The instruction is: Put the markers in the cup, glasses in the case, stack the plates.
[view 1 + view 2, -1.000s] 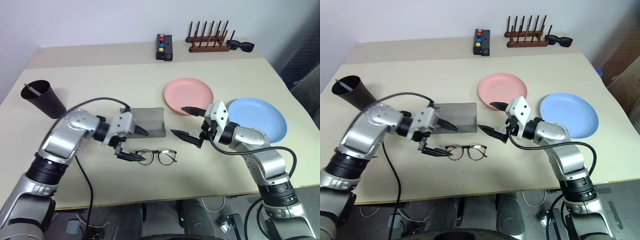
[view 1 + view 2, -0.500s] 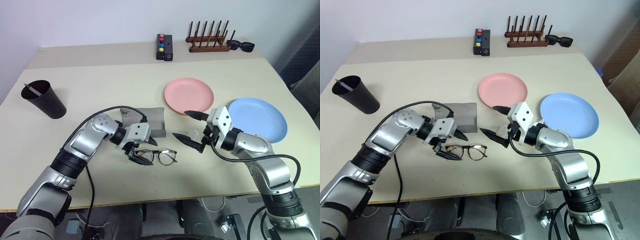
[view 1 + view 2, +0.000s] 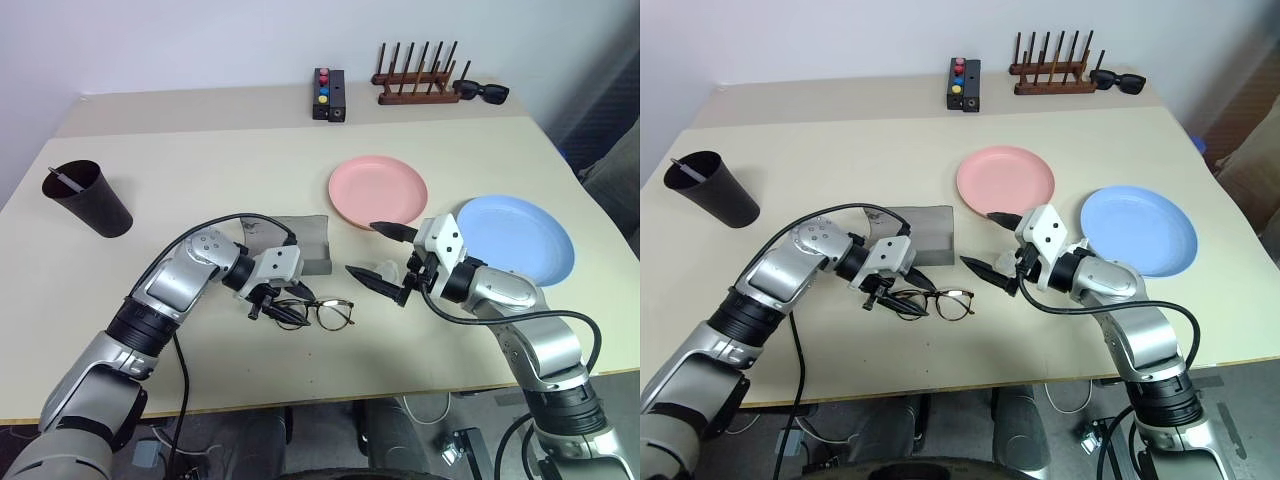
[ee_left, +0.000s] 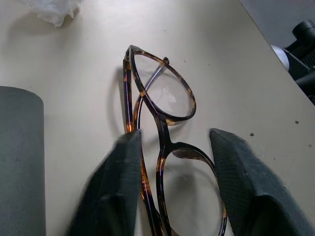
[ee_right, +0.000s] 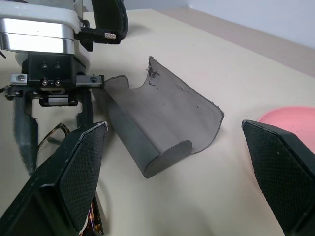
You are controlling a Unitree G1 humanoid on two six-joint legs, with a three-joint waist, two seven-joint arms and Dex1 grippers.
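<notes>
The brown-framed glasses lie on the table in front of the open grey case. My left gripper is down at their left lens. In the left wrist view its fingers are on both sides of the frame, not yet shut on it. My right gripper hovers open to the right of the case, with nothing between its fingers. The pink plate and the blue plate lie side by side, apart. The black cup stands at far left with one marker in it.
At the table's back stand a black box with coloured buttons, a wooden peg rack and black sunglasses. A small crumpled white scrap lies near the right gripper.
My left gripper came down and to the right onto the glasses, and its fingers are closing from wide open onto the frame. The right arm has stayed where it was.
</notes>
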